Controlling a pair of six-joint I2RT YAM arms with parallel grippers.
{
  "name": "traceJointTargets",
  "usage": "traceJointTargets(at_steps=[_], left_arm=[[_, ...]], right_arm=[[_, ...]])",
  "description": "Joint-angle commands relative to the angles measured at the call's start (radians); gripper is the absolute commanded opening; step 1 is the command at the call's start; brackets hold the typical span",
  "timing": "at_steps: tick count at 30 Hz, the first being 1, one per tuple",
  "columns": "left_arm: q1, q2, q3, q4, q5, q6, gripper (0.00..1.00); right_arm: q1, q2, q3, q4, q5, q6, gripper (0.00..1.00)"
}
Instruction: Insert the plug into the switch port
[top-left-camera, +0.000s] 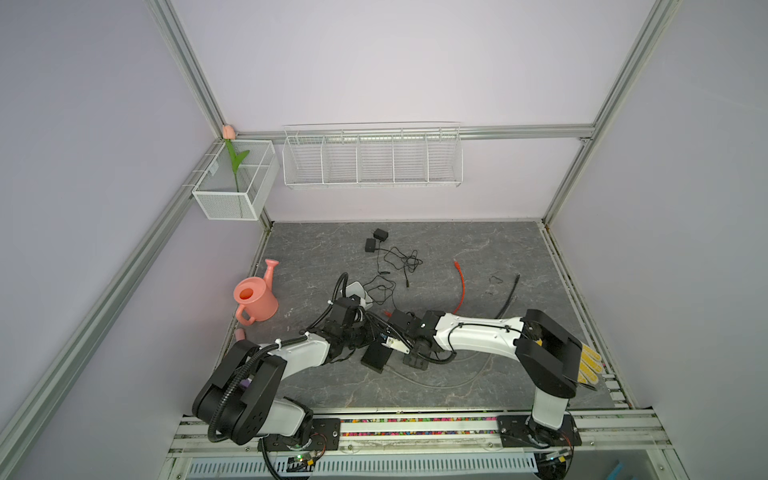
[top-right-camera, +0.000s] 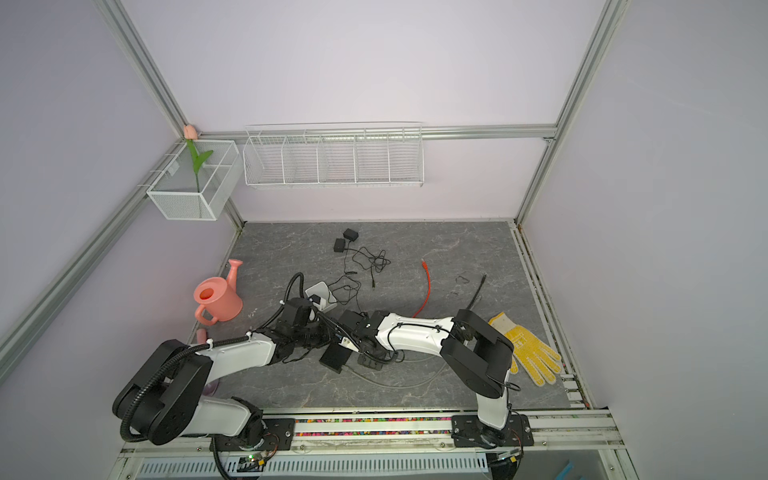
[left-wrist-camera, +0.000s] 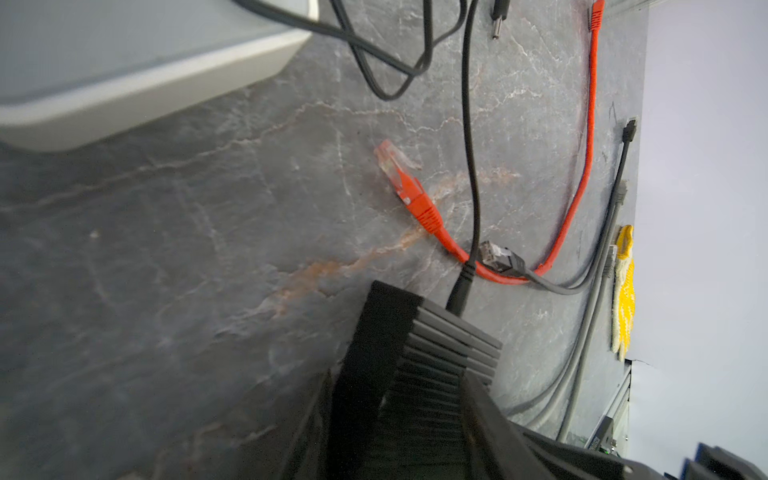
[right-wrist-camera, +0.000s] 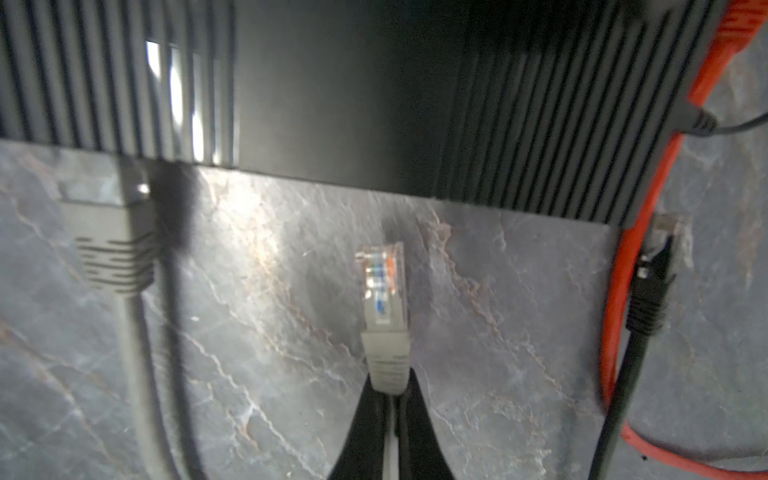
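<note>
The switch (left-wrist-camera: 436, 353) is a black ribbed box lying on the grey slate table (top-left-camera: 457, 374) in both top views (top-right-camera: 336, 358). A black power lead (left-wrist-camera: 461, 291) runs into its far end. My left gripper (left-wrist-camera: 399, 382) has a jaw pressed on each long side of the switch. My right gripper (right-wrist-camera: 390, 395) is shut on the grey boot of a clear-tipped plug (right-wrist-camera: 382, 291). The plug points at the switch's side face (right-wrist-camera: 332, 83), with a short gap between them. The ports are hidden from view. Another grey plug (right-wrist-camera: 112, 232) sits against the same face.
A loose orange cable (left-wrist-camera: 403, 183) and a black-booted plug (left-wrist-camera: 498, 257) lie by the switch. A white tray (top-left-camera: 358, 291), a pink watering can (top-left-camera: 253, 299) and tangled black adapter wires (top-left-camera: 399, 262) lie behind. A yellow glove (top-right-camera: 528, 349) rests at the right.
</note>
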Motion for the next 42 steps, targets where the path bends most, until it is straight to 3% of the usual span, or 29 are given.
traceJointTargets(at_steps=[1, 17, 42], left_arm=[[-0.008, -0.048, -0.014, -0.029, -0.022, 0.018, 0.49], [-0.007, -0.177, -0.139, 0.005, -0.026, -0.001, 0.47], [-0.007, -0.243, -0.184, 0.029, -0.012, -0.003, 0.44]], right_arm=[[0.007, -0.026, -0.020, 0.000, -0.025, 0.021, 0.07], [0.024, 0.041, 0.056, 0.024, -0.067, 0.026, 0.07], [0.017, 0.110, 0.130, -0.016, 0.020, 0.063, 0.07]])
